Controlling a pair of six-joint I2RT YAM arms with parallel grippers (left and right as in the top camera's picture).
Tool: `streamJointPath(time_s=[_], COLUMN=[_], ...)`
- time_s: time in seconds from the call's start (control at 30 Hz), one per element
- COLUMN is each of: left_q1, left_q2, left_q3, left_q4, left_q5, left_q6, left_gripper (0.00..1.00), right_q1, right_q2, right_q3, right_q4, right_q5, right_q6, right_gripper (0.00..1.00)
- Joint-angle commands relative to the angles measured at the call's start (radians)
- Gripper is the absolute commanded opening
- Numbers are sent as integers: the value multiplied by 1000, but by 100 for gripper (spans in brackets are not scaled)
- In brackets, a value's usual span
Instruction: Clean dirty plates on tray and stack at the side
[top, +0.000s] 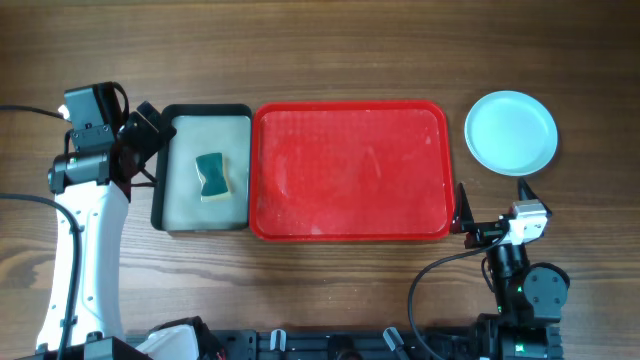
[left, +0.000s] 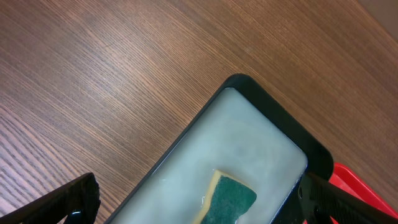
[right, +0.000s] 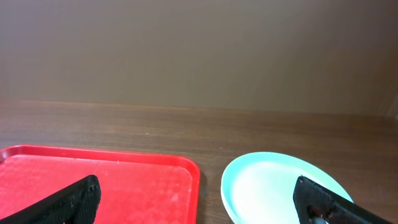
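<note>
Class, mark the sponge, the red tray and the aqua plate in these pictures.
sponge (top: 211, 176), overhead view, its green top.
red tray (top: 350, 170), overhead view, its bare floor.
aqua plate (top: 511, 132), overhead view, its centre.

A brown wood-grain tabletop fills the overhead view under even light; beyond its far edge stands a plain dull-brown wall.

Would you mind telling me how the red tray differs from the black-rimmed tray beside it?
The red tray is larger and bare; the black-rimmed tray is smaller, pale inside, and holds a green sponge. Both are rectangular with rounded corners, flat on the wooden table.
</note>
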Motion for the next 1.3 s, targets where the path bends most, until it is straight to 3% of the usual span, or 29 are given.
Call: streamJointPath(time_s=[0.0, 0.7, 1.07, 1.27], left_q1=[6, -3, -223, -199], left_q2=[-2, -42, -348, -592], left_q3=[16, 16, 16, 16], left_q4=[3, 2, -24, -64], left_q5=[-10, -10, -10, -18], left_q6=[-10, -10, -10, -9], left_gripper=[100, 100, 100, 100], right_q1=[-6, -6, -6, -6], right_q2=[-8, -8, -8, -8], right_q3=[-1, -1, -1, -1], right_q4=[3, 3, 3, 3], right_q5=[12, 12, 12, 12], right_q6=[20, 21, 20, 21], right_gripper=[100, 100, 100, 100])
